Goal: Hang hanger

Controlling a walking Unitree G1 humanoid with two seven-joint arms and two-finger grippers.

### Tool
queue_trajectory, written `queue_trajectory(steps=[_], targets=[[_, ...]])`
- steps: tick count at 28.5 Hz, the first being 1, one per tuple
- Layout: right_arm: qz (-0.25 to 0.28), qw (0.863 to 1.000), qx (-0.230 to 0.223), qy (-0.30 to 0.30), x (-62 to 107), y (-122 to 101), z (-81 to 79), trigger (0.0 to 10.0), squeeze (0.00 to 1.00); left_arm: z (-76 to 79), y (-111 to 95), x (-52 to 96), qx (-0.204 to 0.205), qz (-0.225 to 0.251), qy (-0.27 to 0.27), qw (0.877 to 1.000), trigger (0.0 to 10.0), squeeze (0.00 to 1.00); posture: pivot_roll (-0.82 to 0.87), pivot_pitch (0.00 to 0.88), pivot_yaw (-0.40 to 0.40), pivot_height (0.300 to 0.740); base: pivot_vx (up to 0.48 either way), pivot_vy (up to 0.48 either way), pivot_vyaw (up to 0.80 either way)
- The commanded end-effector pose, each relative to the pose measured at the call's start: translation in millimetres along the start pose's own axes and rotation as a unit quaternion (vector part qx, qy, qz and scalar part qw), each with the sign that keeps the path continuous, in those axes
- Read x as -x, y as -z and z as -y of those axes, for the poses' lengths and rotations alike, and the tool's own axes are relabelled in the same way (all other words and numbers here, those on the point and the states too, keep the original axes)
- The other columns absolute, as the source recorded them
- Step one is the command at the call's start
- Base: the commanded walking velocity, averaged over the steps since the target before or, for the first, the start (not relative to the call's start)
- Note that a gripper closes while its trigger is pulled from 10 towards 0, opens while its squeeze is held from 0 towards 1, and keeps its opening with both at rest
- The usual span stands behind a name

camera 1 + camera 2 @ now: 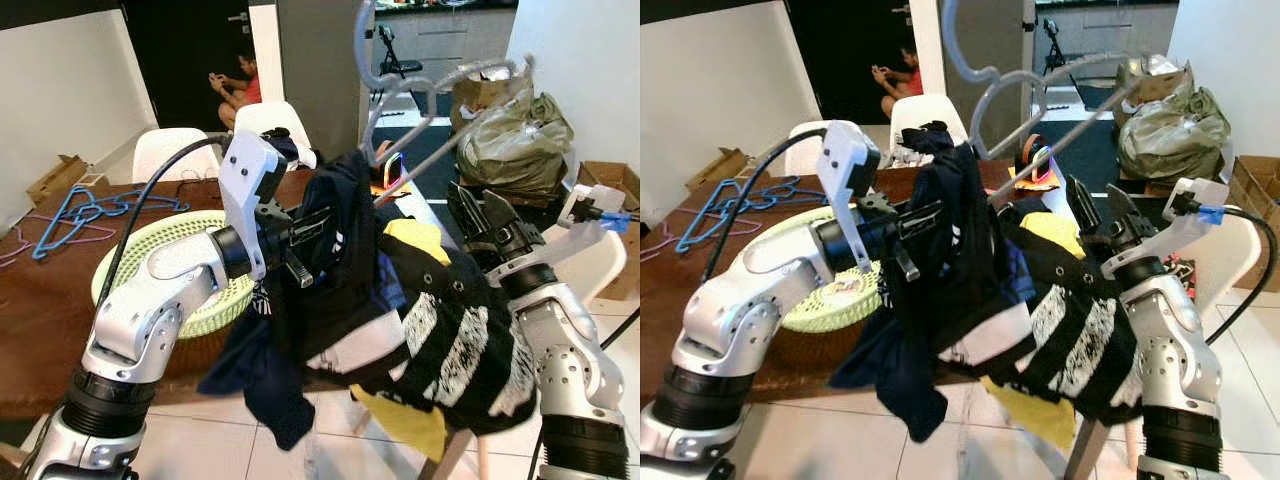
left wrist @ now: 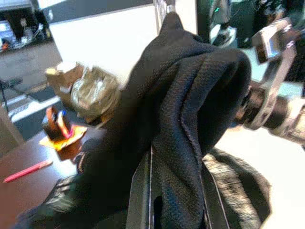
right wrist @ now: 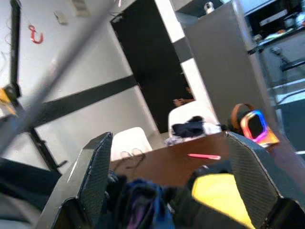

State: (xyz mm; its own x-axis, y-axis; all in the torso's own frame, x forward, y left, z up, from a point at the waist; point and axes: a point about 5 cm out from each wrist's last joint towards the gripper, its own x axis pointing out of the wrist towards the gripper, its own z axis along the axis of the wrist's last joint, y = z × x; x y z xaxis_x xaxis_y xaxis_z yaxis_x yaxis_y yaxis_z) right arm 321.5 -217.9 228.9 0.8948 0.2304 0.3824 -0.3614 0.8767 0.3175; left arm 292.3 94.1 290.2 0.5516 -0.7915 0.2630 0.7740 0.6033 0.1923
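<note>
Silver jointed arms, black cables, black-fingered left claw (image 1: 305, 240).

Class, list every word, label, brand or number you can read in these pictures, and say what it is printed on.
None can be read.
White print on the black striped garment: only blotchy bars, no letters.
White marks on the dark garment held in the left hand: too small and creased to read.

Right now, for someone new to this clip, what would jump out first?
The left gripper, raised in front of the robot, is shut on a dark garment that hangs on a grey hanger. More clothes, black-and-white and yellow, spill over the brown table's edge. The right gripper hovers open beside them, and a green basket sits behind the left arm.
</note>
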Motion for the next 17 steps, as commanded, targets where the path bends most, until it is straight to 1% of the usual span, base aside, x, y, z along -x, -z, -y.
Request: queue_trajectory(steps=[1,2,4,6,8,9,11,13,14,15,17], targets=[[-0.008,1.0,0.009,0.003,-3.1,4.3,-3.1,10.0,0.0,9.6,-8.5,-3.6,0.009,0.019,0.014,1.0,10.0,0.0,0.03,0.0,0.012,0.74,-0.446,0.0,0.0],[-0.008,1.0,0.009,0.003,-3.1,4.3,-3.1,10.0,0.0,9.6,-8.5,-3.6,0.009,0.019,0.014,1.0,10.0,0.0,0.03,0.0,0.012,0.74,-0.446,0.0,0.0],[-0.01,1.0,0.013,0.008,-3.8,3.9,-2.6,10.0,0.0,19.0,-16.5,-9.3,0.016,0.037,0.031,0.999,10.0,0.0,0.02,0.0,0.014,0.74,-0.442,0.0,0.0],[-0.01,1.0,0.013,0.008,-3.8,3.9,-2.6,10.0,0.0,19.0,-16.5,-9.3,0.016,0.037,0.031,0.999,10.0,0.0,0.02,0.0,0.014,0.74,-0.439,0.0,0.0],[-0.01,1.0,0.015,0.013,-3.6,3.0,-1.3,10.0,0.0,28.7,-24.5,-14.0,0.027,0.053,0.05,0.997,10.0,0.0,0.02,0.0,0.018,0.74,-0.442,0.0,0.0],[-0.01,1.0,0.015,0.013,-3.6,3.0,-1.3,10.0,0.0,28.7,-24.5,-14.0,0.027,0.053,0.05,0.997,10.0,0.0,0.02,0.0,0.018,0.74,-0.442,0.0,0.0],[-0.019,0.999,0.02,0.02,-3.8,4.3,0.7,10.0,0.0,36.2,-27.8,-18.1,0.041,0.061,0.065,0.995,10.0,0.0,0.01,0.0,0.018,0.74,-0.442,0.0,0.0],[-0.021,0.999,0.02,0.023,-3.9,4.9,1.3,10.0,0.0,38.0,-27.9,-19.5,0.045,0.063,0.069,0.995,10.0,0.0,0.01,0.0,0.018,0.74,-0.442,0.0,0.0],[-0.026,0.999,0.029,0.028,-3.7,5.9,2.7,10.0,0.0,40.8,-24.5,-21.5,0.052,0.059,0.075,0.994,10.0,0.0,0.01,0.0,0.021,0.74,-0.439,0.0,0.0],[-0.039,0.998,0.035,0.039,-3.4,9.1,5.1,10.0,0.0,44.5,-14.4,-24.5,0.067,0.046,0.082,0.993,10.0,0.0,0.01,0.0,0.021,0.74,-0.428,0.0,-0.8],[-0.042,0.997,0.037,0.043,-3.3,9.9,6.0,10.0,0.0,45.5,-11.0,-25.2,0.072,0.042,0.084,0.993,10.0,0.0,0.01,0.0,0.021,0.74,-0.401,0.0,-0.8]])
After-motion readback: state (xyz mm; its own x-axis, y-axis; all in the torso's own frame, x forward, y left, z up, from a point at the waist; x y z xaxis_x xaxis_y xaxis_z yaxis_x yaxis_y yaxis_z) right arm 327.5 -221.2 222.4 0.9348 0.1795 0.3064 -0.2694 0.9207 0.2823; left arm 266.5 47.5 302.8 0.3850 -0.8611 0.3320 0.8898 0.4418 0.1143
